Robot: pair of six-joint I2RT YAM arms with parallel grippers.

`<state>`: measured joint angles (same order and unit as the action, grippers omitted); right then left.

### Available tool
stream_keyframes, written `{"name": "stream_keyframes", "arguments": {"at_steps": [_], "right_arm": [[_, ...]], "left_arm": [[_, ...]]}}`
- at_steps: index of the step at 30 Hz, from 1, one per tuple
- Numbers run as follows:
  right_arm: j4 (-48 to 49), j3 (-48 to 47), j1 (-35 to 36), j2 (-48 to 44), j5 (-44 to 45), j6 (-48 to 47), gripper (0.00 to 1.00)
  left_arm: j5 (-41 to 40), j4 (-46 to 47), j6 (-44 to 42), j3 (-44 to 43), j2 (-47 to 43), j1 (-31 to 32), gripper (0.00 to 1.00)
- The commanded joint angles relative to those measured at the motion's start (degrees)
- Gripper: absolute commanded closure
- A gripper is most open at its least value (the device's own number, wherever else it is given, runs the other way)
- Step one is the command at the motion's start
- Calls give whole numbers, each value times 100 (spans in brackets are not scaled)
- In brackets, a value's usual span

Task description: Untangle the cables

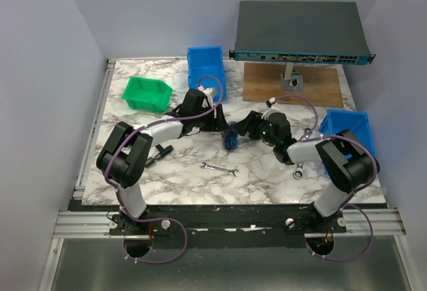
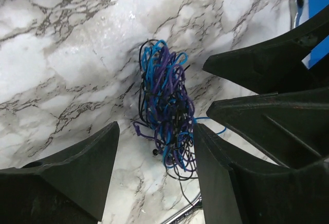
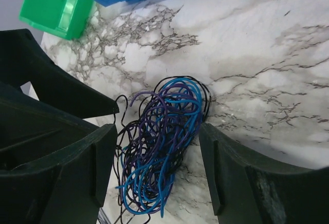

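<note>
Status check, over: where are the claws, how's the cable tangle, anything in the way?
Both open: left claw, right claw, straddling the cables. One tangled clump, not held. Nearby wrench lies clear of it.

From above, the cables point(image 1: 231, 137) are a small dark clump with strands too fine to tell apart, and the right arm point(image 1: 340, 164) hides part of a blue bin point(image 1: 337, 121). In the left wrist view a silver tool point(image 2: 294, 5) at top right is mostly hidden behind the right gripper point(image 2: 206, 88), its kind unclear, and one black strand slips behind the left gripper point(image 2: 154, 129). In the right wrist view the green bin point(image 3: 51, 5) is cropped by the top edge, and the cables' lower end reaches the bottom edge.
</note>
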<state>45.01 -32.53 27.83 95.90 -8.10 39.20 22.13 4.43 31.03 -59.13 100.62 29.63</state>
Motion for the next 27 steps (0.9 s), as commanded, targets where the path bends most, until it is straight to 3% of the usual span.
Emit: {"name": "stream_keyframes", "arguments": {"at_steps": [1, 7, 8, 11, 12, 18, 27], "right_arm": [[-262, -202, 81, 204, -210, -87, 29], [-548, -335, 117, 408, -31, 85, 31], [-529, -318, 117, 406, -1, 98, 31], [-397, -212, 117, 281, 63, 103, 31], [-380, -171, 117, 240, 114, 90, 31], [-370, -164, 116, 254, 67, 94, 32], [-363, -365, 117, 735, -251, 371, 41]], "left_arm": [[195, -706, -53, -321, 329, 8, 40], [523, -953, 33, -619, 735, 12, 54], [601, -952, 36, -666, 789, 13, 60], [816, -1139, -44, -882, 1018, 12, 94], [819, -1224, -76, -955, 1054, 8, 100], [722, -1092, -70, -812, 903, 8, 100], [696, -1175, -88, -898, 968, 10, 100]]}}
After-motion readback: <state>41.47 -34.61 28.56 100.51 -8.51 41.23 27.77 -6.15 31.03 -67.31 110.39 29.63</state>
